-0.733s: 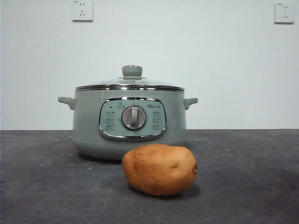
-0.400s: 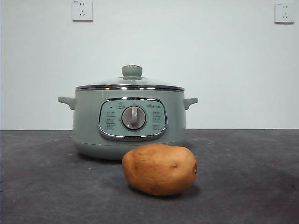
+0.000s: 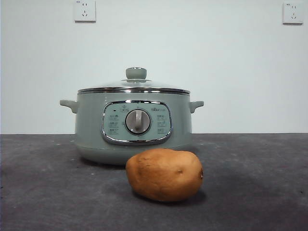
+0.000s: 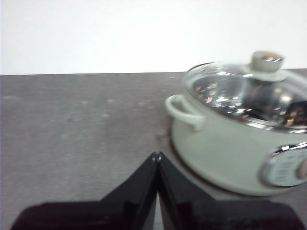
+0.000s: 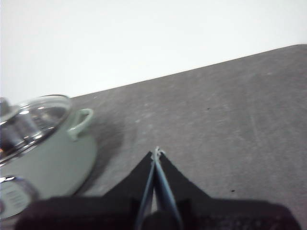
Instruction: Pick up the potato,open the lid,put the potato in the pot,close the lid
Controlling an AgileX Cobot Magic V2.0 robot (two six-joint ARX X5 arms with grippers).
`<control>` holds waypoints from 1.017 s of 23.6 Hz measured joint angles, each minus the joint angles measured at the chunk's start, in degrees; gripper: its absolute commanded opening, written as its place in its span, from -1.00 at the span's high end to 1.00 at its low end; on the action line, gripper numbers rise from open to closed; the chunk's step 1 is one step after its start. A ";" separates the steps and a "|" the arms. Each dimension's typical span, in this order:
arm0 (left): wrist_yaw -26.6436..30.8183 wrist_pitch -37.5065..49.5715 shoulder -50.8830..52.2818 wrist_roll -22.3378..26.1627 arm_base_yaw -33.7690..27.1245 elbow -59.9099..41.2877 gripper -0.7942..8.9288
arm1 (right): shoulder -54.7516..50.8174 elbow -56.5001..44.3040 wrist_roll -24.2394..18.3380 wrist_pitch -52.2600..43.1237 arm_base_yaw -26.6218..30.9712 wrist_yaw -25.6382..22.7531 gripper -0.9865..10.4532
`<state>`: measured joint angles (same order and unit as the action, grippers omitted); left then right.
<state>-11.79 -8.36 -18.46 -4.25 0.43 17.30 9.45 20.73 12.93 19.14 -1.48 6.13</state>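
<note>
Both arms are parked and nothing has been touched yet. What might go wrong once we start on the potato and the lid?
1. The potato is smooth and rounded, lying free on the table; a pinch off its middle may roll or squeeze it away.
2. It lies right in front of the pot, so an end effector coming down could bump the dial.
3. The lid offers only a small knob; a shallow hold may drop it.

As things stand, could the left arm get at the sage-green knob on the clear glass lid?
Probably yes. The sage-green knob stands bare atop the clear glass lid, nothing above or around it. The left hand is shut and empty, beside the squat sage-green pot, so it must open first.
</note>
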 measured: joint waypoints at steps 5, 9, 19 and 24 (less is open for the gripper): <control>-4.96 -9.46 -8.79 -1.46 0.00 10.43 0.85 | 7.98 11.04 0.00 10.01 0.00 2.10 0.83; -9.42 -17.05 -15.52 -1.84 0.00 18.16 0.85 | 13.57 17.92 0.02 19.52 0.00 2.29 0.83; -25.55 -30.08 -32.83 1.22 0.00 32.94 0.85 | 27.30 26.18 -4.96 31.71 0.00 16.55 0.82; -29.51 -38.56 -40.76 3.98 0.50 40.17 0.85 | 38.45 29.29 -13.03 33.59 -3.13 21.99 0.59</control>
<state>-41.30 -46.92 -59.22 -0.27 0.93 57.47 47.90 50.02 -0.10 52.73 -4.60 28.12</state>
